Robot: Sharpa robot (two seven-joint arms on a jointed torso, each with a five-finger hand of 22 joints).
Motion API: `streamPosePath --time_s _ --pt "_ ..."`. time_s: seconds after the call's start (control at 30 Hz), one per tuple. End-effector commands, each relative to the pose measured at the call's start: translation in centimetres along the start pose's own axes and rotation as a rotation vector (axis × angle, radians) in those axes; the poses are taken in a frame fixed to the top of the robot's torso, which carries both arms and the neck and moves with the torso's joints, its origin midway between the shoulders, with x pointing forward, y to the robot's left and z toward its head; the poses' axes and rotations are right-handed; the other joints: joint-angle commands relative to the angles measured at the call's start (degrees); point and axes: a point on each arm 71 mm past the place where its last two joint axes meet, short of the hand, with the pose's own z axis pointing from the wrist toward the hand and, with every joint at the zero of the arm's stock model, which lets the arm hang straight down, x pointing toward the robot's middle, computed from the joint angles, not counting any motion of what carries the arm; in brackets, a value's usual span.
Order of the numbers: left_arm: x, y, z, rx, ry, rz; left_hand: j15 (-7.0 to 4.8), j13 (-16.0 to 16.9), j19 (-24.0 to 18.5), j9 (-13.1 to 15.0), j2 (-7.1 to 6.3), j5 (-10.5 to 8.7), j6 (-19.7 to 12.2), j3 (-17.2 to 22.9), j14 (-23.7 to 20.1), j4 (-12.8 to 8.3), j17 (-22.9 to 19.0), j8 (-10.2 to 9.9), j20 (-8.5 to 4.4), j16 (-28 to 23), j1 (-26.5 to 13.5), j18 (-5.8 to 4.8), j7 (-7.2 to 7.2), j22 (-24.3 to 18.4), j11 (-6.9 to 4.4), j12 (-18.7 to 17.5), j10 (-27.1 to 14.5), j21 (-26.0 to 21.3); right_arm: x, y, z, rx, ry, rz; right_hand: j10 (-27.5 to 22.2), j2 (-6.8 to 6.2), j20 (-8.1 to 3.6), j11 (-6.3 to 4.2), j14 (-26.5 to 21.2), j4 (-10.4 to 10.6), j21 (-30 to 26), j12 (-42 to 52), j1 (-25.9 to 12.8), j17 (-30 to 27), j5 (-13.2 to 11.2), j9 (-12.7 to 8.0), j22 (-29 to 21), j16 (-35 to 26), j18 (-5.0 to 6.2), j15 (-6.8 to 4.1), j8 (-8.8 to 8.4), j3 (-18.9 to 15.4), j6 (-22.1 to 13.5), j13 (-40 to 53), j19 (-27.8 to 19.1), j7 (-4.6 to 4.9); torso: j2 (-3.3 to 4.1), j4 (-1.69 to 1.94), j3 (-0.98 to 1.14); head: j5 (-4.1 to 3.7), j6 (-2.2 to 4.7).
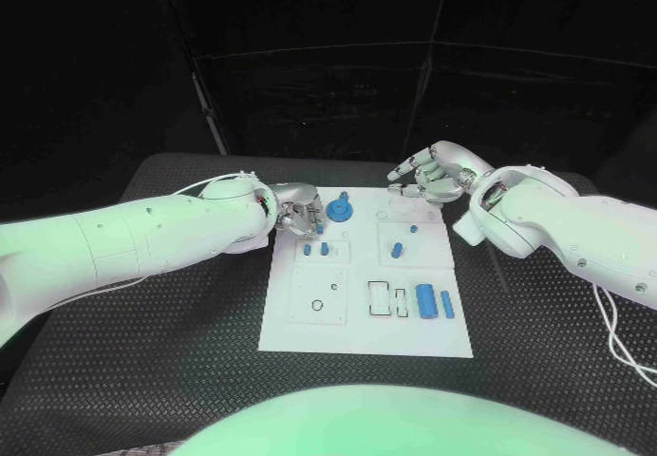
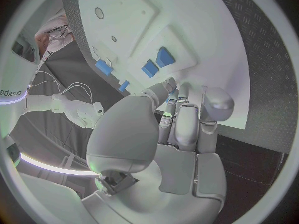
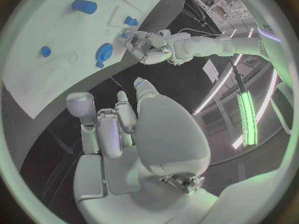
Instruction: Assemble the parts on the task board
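While the left hand [image 1: 296, 217] hovers at the task board's [image 1: 359, 332] far left edge, fingers curled around a small blue peg, the round blue part [image 1: 340, 208] lies just beside it. Likely to leave room, the right hand [image 1: 433, 175] waits beyond the far edge, loosely curled, holding nothing.

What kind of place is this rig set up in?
Probably a robotics lab or demo booth: a black textured table carrying a white task board with small blue parts, dark backdrop behind, and strip lights in the right wrist view.
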Motion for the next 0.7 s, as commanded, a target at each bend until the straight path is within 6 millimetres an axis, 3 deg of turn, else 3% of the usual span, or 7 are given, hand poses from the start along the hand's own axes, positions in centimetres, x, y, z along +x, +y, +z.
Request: streamPosePath --time_s 0.03,0.1,0.3,0.4,0.57,0.63,0.7 --pt "-0.1 0.3 -0.1 -0.014 0.001 -0.009 0.57 -0.05 -0.29 -0.18 -0.97 -0.23 -2.23 0.26 0.04 0.11 -0.15 -1.35 0.44 0.20 -0.02 -0.48 0.40 -0.34 0.33 -0.57 -0.63 -0.30 -0.2 0.0 0.0 0.003 -0.005 -0.005 -0.38 0.38 0.03 -0.09 2.89 0.23 -0.51 -0.35 -0.13 1.18 0.29 -0.02 -0.24 -0.46 0.93 -0.46 0.42 0.21 0.14 -0.26 -0.54 -0.18 -0.01 -0.01 -0.03 0.00 -0.01" --pt "-0.2 0.6 -0.1 -0.024 -0.007 -0.022 0.86 -0.18 -0.83 -0.16 -1.50 -0.24 -4.39 0.01 -0.15 0.14 -0.54 -2.53 0.67 0.02 -0.23 -0.28 0.84 -1.22 0.78 -1.36 -1.88 -1.45 -0.3 -0.2 0.0 0.013 -0.009 -0.013 -3.31 0.18 0.02 -0.08 2.65 0.22 -1.19 -3.77 -0.08 0.25 0.29 -0.06 -1.51 -1.05 1.14 -0.48 0.31 0.20 -0.13 -4.21 -1.20 -0.17 -0.05 0.02 -0.03 -0.02 -0.01" --pt "-0.7 1.9 -0.6 -0.054 -0.034 -0.054 1.30 -0.20 -2.44 0.04 -1.75 -0.28 -5.31 -0.51 -0.92 0.08 -3.07 -2.83 1.12 -1.20 -0.05 0.50 1.23 -4.30 1.32 -2.50 -4.39 -5.26 -0.8 -0.6 -0.2 0.039 -0.044 -0.041 -15.78 0.04 -0.21 -0.30 1.29 0.56 -5.83 -23.72 0.90 -5.18 0.36 -0.05 -8.99 -5.13 2.32 -0.72 0.25 1.21 -0.76 -25.45 -4.75 -0.22 -0.06 0.01 -0.01 -0.09 -0.01" --pt "-1.0 2.4 -0.8 -0.068 -0.047 -0.070 1.30 -0.14 -2.76 0.12 -1.68 -0.29 -5.07 -0.68 -1.14 0.16 -3.70 -2.64 1.17 -1.53 -0.07 0.67 1.11 -4.93 1.25 -2.46 -4.60 -6.05 -1.0 -0.8 -0.3 0.045 -0.060 -0.057 -16.66 -0.24 -0.33 -0.30 1.01 0.38 -7.27 -28.63 2.11 -6.73 -0.16 -0.02 -11.01 -6.53 2.61 -0.76 0.37 2.31 -0.71 -29.59 -5.37 -0.18 -0.06 0.02 0.00 -0.14 -0.01" --pt "-2.1 3.5 -1.4 -0.080 -0.092 -0.136 1.10 0.03 -3.21 0.30 -1.64 -0.26 -4.10 -1.02 -1.51 0.20 -4.93 -1.99 1.11 -2.18 -0.07 0.96 0.73 -5.94 0.98 -1.90 -4.17 -7.34 -1.2 -1.1 -0.5 0.061 -0.050 -0.136 -17.57 -1.06 -0.36 -0.16 0.56 -0.35 -8.86 -36.82 4.45 -9.76 -3.48 0.02 -13.02 -9.17 2.78 -0.86 0.85 4.50 0.64 -36.23 -5.71 -0.37 -0.06 0.02 -0.01 -0.31 -0.01" --pt "-2.7 3.9 -1.8 -0.075 -0.121 -0.190 0.83 0.28 -3.27 0.53 -1.33 -0.25 -2.52 -0.93 -1.50 0.32 -5.09 -1.05 0.97 -2.26 -0.10 1.03 0.45 -6.31 0.68 -0.88 -2.54 -7.83 -1.1 -1.2 -0.6 0.067 -0.022 -0.213 -17.37 -1.45 -0.41 -0.23 1.16 -0.68 -8.14 -41.86 5.48 -8.99 -4.92 -0.01 -11.47 -8.80 2.53 -0.85 0.89 5.95 1.92 -40.55 -4.38 -0.18 -0.07 -0.03 -0.03 -0.60 -0.01" --pt "-3.1 4.1 -2.4 -0.070 -0.147 -0.269 0.53 0.70 -3.54 0.77 -0.99 -0.27 -0.85 -0.78 -1.56 0.46 -5.38 -0.10 0.74 -2.41 -0.17 1.20 0.28 -6.93 0.20 0.55 0.01 -8.63 -1.0 -1.2 -0.7 0.068 0.000 -0.320 -18.66 -1.29 -0.47 -0.26 1.81 -0.99 -6.13 -45.26 6.40 -7.67 -6.64 0.04 -7.99 -7.71 1.95 -0.90 0.96 7.19 2.93 -43.07 -2.31 -0.72 -0.04 -0.16 -0.04 -0.84 -0.01"
